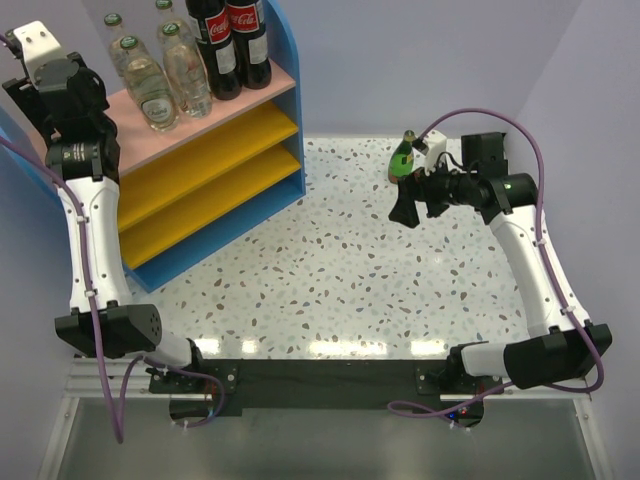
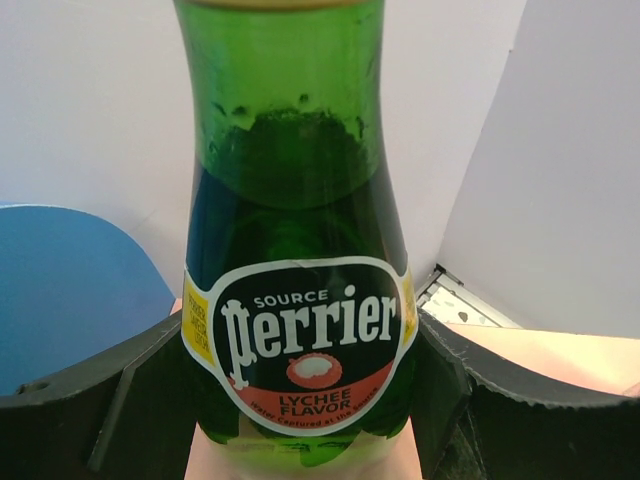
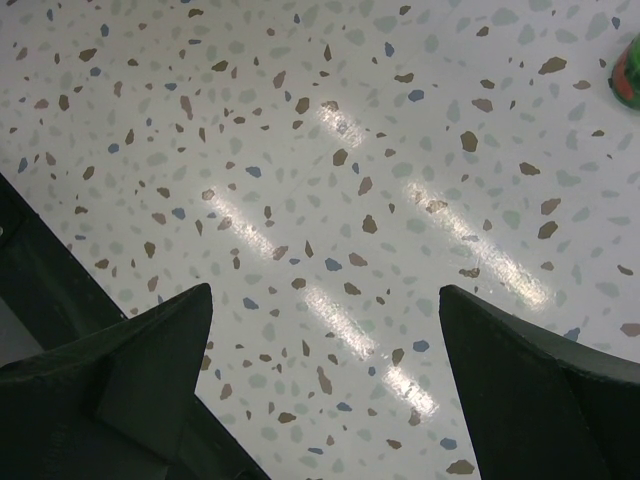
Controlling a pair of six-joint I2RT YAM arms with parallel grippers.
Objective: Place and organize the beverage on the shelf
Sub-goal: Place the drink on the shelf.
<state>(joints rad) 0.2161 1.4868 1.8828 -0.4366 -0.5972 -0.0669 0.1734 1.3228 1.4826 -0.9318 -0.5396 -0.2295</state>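
In the left wrist view a green glass Perrier bottle stands upright on the pink top board of the shelf. My left gripper is shut on it, one finger pressed to each side. In the top view this gripper and its bottle are hidden behind the left wrist. Two cola bottles and four clear green-capped bottles stand on the shelf's pink board. A second green bottle stands on the table. My right gripper hovers open just in front of it, holding nothing.
The shelf's two yellow lower boards sit between blue side panels. A blue side panel rises left of the held bottle. The speckled table stretches between shelf and right arm. Walls close in behind.
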